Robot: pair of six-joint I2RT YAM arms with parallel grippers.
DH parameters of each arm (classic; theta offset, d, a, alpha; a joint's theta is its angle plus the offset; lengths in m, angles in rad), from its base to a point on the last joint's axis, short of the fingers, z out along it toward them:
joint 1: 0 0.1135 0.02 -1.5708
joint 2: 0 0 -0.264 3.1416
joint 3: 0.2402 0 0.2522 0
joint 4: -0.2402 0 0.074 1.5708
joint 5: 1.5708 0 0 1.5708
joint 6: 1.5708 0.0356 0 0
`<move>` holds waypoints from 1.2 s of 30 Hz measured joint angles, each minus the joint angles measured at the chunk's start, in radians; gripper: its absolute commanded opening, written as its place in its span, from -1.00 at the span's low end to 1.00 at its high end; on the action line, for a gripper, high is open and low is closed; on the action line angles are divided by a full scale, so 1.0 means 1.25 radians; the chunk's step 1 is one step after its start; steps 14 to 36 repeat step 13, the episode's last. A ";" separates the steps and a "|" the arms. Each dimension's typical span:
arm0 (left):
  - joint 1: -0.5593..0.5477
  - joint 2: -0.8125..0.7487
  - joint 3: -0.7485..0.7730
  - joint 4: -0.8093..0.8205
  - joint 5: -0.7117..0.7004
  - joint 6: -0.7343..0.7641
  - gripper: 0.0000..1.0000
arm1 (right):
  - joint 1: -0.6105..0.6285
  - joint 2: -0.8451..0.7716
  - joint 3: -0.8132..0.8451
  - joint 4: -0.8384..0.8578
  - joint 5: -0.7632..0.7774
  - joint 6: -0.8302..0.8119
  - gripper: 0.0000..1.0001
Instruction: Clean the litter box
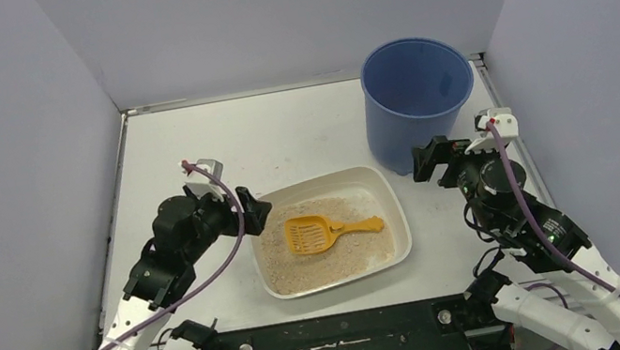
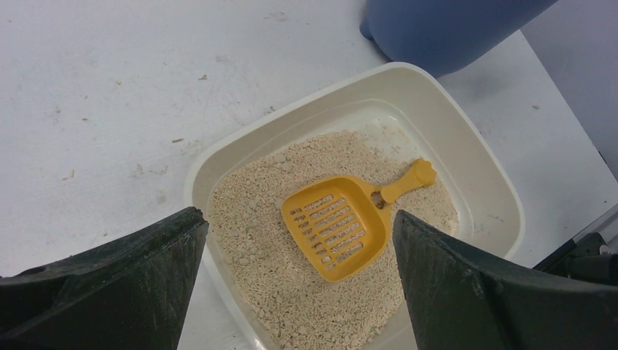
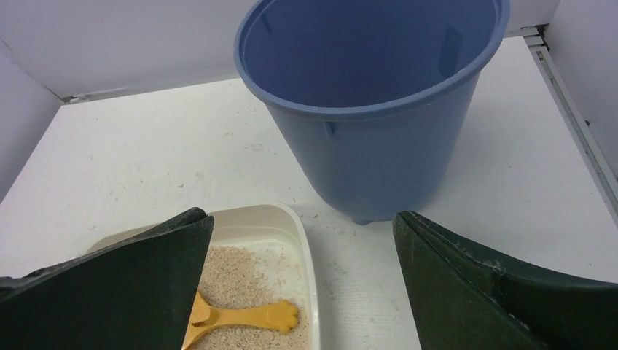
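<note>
The off-white litter box (image 1: pixel 397 208) with beige litter sits in the middle of the table near the front edge. An orange slotted scoop (image 1: pixel 320 231) lies flat on the litter, handle pointing right. My left gripper (image 1: pixel 252 209) hovers open just off the box's left rim; its wrist view looks down on the litter box (image 2: pixel 218 157) and the scoop (image 2: pixel 339 226). My right gripper (image 1: pixel 430 162) stands open to the right of the box, in front of the blue bucket (image 1: pixel 415 100). Its view shows the bucket (image 3: pixel 372 109), the box's right corner (image 3: pixel 306 240) and the scoop's paw-shaped handle (image 3: pixel 280 316).
The tall blue bucket looks empty and stands at the back right, close to the box's far right corner. Grey walls close in the table on the left, back and right. A few litter crumbs lie scattered on the white tabletop (image 1: pixel 280 132).
</note>
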 measured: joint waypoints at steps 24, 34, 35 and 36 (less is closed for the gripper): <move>0.009 -0.077 -0.012 0.041 -0.042 0.005 0.95 | 0.000 -0.012 -0.049 0.006 0.002 -0.034 1.00; 0.009 -0.077 -0.012 0.041 -0.042 0.005 0.95 | 0.000 -0.012 -0.049 0.006 0.002 -0.034 1.00; 0.009 -0.077 -0.012 0.041 -0.042 0.005 0.95 | 0.000 -0.012 -0.049 0.006 0.002 -0.034 1.00; 0.009 -0.077 -0.012 0.041 -0.042 0.005 0.95 | 0.000 -0.012 -0.049 0.006 0.002 -0.034 1.00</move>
